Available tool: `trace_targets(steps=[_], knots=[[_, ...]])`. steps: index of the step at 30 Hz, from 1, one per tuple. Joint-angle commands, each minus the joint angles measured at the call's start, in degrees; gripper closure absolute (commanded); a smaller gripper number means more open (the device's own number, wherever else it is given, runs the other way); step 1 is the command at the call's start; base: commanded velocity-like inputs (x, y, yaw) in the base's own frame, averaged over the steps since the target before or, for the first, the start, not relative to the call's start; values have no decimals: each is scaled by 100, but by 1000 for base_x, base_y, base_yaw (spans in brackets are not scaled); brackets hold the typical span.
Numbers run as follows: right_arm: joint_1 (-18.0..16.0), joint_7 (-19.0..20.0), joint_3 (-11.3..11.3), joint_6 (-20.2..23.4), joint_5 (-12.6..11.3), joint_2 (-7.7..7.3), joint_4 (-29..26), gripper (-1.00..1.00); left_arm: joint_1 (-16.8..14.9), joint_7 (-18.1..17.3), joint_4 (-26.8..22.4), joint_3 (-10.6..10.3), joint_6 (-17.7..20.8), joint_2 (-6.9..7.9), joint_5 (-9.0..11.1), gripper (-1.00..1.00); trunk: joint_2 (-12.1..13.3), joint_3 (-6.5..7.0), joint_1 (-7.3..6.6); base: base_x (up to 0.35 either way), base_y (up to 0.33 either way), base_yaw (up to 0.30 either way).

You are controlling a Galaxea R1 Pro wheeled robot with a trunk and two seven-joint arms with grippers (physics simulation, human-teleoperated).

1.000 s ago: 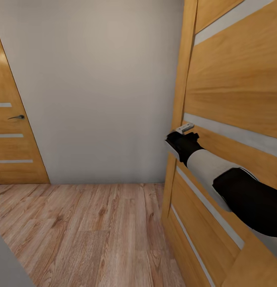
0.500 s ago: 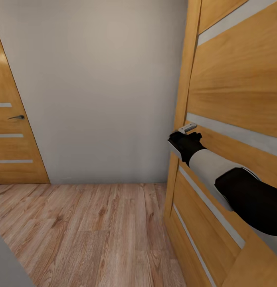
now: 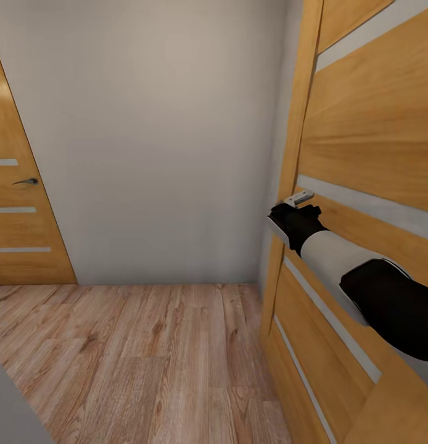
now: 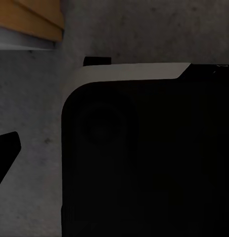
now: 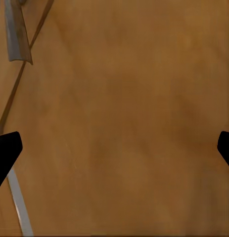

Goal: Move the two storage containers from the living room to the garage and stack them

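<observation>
The two storage containers are out of view. My right arm reaches forward to a tall wood door (image 3: pixel 368 142) at the right of the head view, its dark wrist just under the silver door handle (image 3: pixel 299 198). In the right wrist view, my right gripper (image 5: pixel 114 148) is open, its two black fingertips (image 5: pixel 6 150) spread wide close against the door's orange-brown panel. In the left wrist view, one black fingertip (image 4: pixel 5 153) of my left gripper sits far out at the edge, beside the robot's dark body (image 4: pixel 144 158).
Light wood planks (image 3: pixel 134 357) cover the ground ahead. A plain pale wall (image 3: pixel 152 142) closes the space in front. A second wood door with a dark handle (image 3: pixel 26 181) stands shut at the far left.
The door at the right has swung a little further away to the right, and my right arm and wrist have followed it. A pale strip of wall now shows beside the door's edge.
</observation>
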Motion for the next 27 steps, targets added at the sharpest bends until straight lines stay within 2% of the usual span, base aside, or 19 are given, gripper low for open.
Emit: trace_targets(steps=[1, 22, 27], knots=[[-4, -51, 39, 102, 33, -130, 0, -100, -1, -2, 0, 10, -19, -1, 10, -100, -3, -6, 0, 0, 0, 0], [-9, -56, 46, 129, 42, -171, 0, -100, -1, -2, -3, 10, -22, -3, 5, -100, -3, -6, 0, 0, 0, 0], [-9, -52, 40, 137, 42, -280, 0, -100, -1, -2, -3, 10, -22, -1, 5, -100, -3, -6, 0, 0, 0, 0]])
